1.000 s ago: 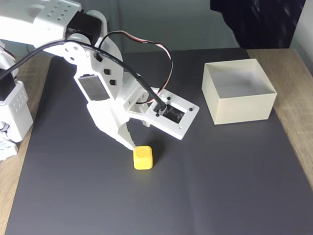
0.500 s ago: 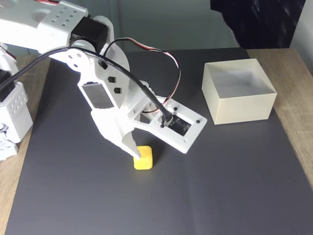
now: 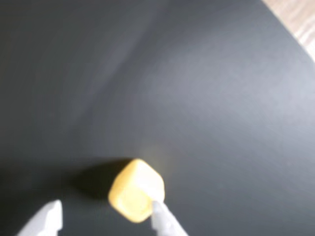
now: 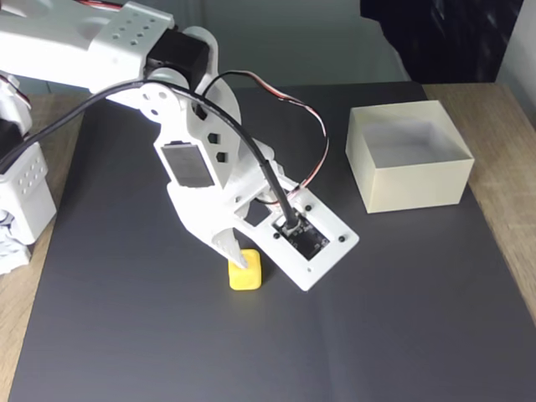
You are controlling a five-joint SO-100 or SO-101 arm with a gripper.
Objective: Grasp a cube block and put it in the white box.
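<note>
The small yellow cube block (image 4: 246, 275) lies on the black mat, left of centre in the fixed view. My gripper (image 4: 245, 254) hangs right over it, open, with one white fingertip (image 4: 235, 252) covering the cube's top left edge. In the wrist view the cube (image 3: 135, 190) sits low in the picture, between the two fingertips of the gripper (image 3: 106, 220) and close to the right fingertip (image 3: 164, 221), which overlaps its corner. The left fingertip stands well apart from it. The white box (image 4: 419, 186) stands open and empty at the upper right of the mat.
The black mat (image 4: 402, 318) covers most of the wooden table (image 4: 512, 176). The arm's white base (image 4: 23, 197) stands at the left edge. A black cable loops over the wrist plate (image 4: 310, 243).
The arm has swung a little to the right. The fingertip, earlier just left of the cube, now overlaps its top. The cube and box have not moved.
</note>
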